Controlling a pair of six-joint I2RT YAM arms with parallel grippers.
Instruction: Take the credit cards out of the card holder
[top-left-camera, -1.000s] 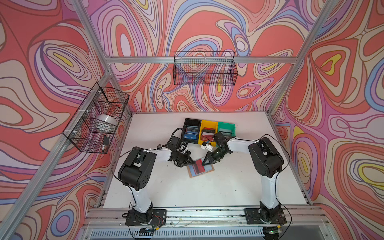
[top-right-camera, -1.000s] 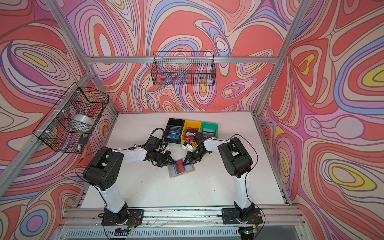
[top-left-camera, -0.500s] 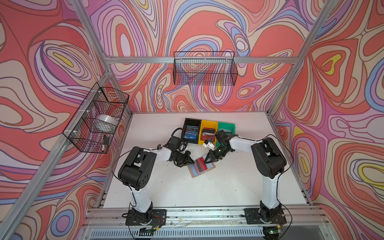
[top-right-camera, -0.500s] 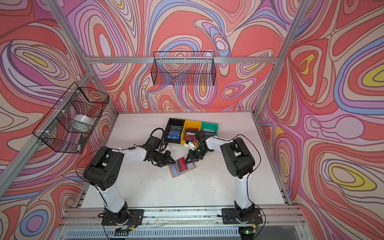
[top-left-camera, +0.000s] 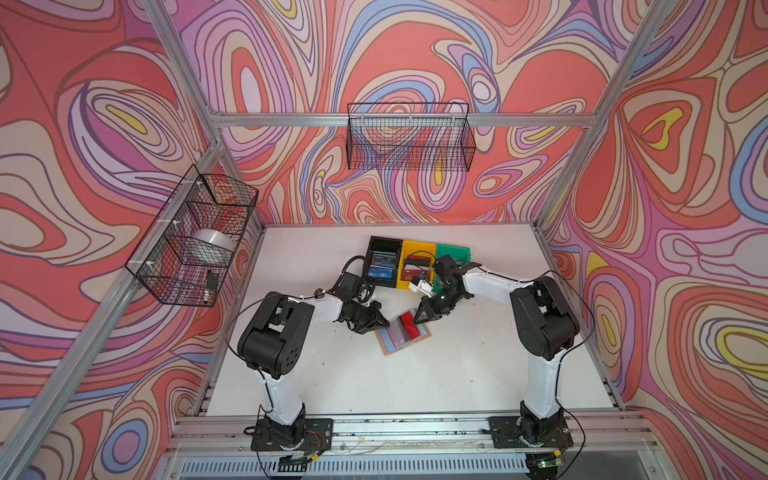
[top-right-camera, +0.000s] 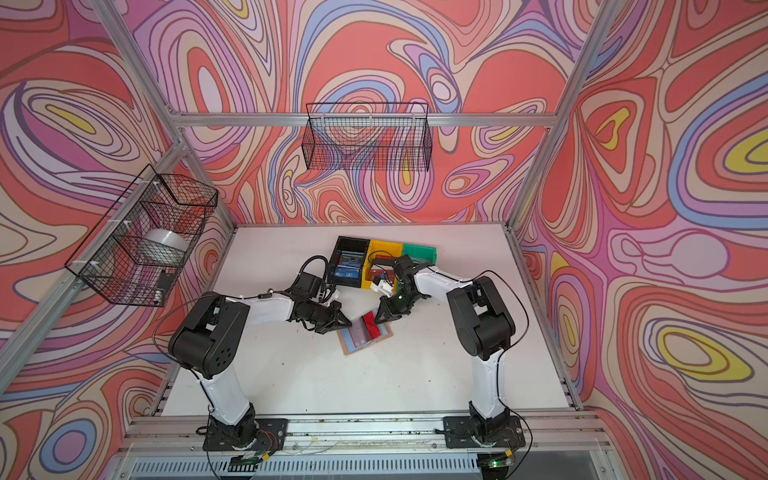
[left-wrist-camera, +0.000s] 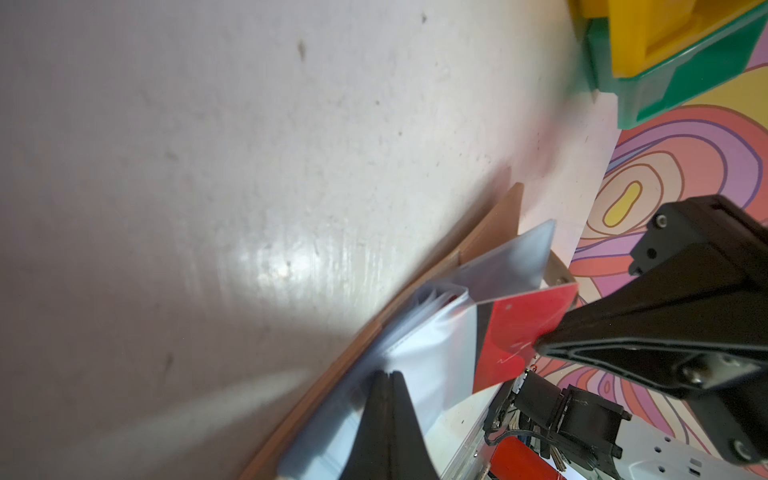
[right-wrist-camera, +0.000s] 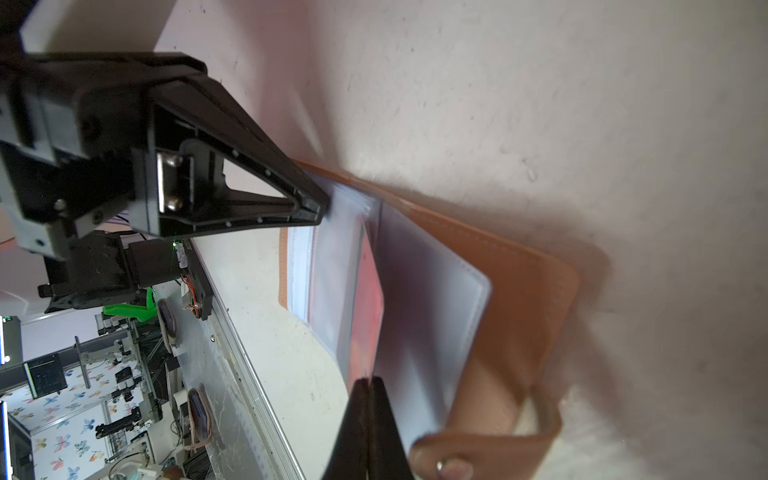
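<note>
The card holder (top-left-camera: 398, 341) lies open on the table, between the two grippers' tips. The left gripper (top-left-camera: 383, 323), jaws pressed together, bears down on a clear sleeve (left-wrist-camera: 436, 353) just under its tip. The right gripper (top-left-camera: 418, 319) is clamped on the edge of a red credit card (left-wrist-camera: 521, 324) that stands partly out of the sleeves in front of it. The card looks light, stiff and slick, so a thin edge pinch pulled straight along the pocket seems right; the soft sleeve may drag. Compared with a second ago, more bright red shows and the right arm has swung slightly outward
</note>
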